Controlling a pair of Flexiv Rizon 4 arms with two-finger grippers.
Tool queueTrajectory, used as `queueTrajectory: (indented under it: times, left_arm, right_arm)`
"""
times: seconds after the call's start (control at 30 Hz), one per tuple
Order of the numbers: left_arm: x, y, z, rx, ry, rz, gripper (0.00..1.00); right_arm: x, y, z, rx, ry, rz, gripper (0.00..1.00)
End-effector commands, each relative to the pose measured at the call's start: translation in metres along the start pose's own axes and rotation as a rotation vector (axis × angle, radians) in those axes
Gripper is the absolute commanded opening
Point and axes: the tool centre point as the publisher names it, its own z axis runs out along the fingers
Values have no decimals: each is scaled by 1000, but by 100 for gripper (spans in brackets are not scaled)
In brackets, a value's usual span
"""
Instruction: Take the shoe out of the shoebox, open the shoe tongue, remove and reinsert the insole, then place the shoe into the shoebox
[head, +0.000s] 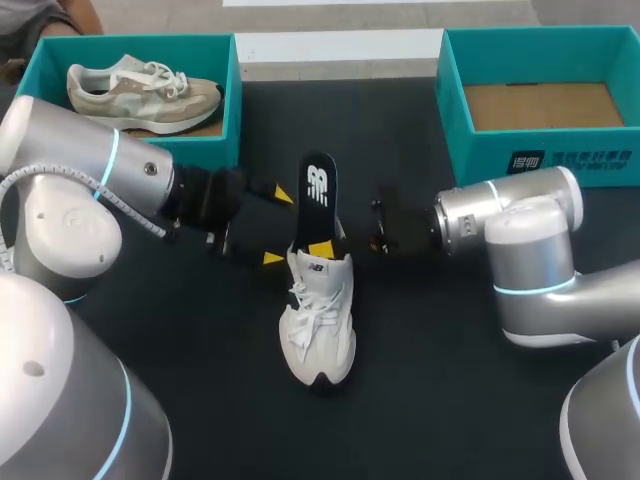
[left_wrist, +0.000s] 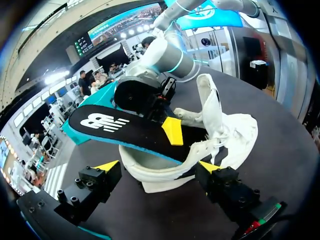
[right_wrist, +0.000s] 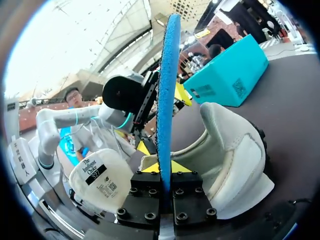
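A white sneaker (head: 318, 320) lies mid-table, toe toward me. A black insole (head: 318, 195) with a blue edge sticks out of its heel opening. My right gripper (head: 322, 247) is shut on the insole's lower part. In the right wrist view the insole (right_wrist: 167, 85) stands edge-on between the closed yellow tips of the right gripper (right_wrist: 161, 167), beside the shoe (right_wrist: 225, 150). My left gripper (head: 277, 227) is open, and its fingers are to the left of the shoe, around nothing. In the left wrist view the left gripper (left_wrist: 158, 167) is short of the shoe (left_wrist: 220, 130) and the insole (left_wrist: 125, 127).
A teal shoebox (head: 232, 95) at the back left holds a beige sneaker (head: 145, 90). A second teal shoebox (head: 455, 120) at the back right shows only its cardboard floor. Bare black tabletop (head: 420, 380) lies around the shoe's toe.
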Motion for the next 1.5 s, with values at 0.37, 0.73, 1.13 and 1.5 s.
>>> queueTrajectory:
  times: [0.37,0.73,1.13,1.5]
  left_arm:
    - [1,0,0,-3,0,0,100]
    - [1,0,0,-3,0,0,100]
    - [1,0,0,-3,0,0,100]
    - [1,0,0,-3,0,0,100]
  right_arm:
    - [4,22,-5,2,-45,-96,39]
    - [-16,50,-9,33,-28,-127,8]
    - [-5,7,2,61,-6,7,0]
    - [-2,8,3,85,-22,38,10]
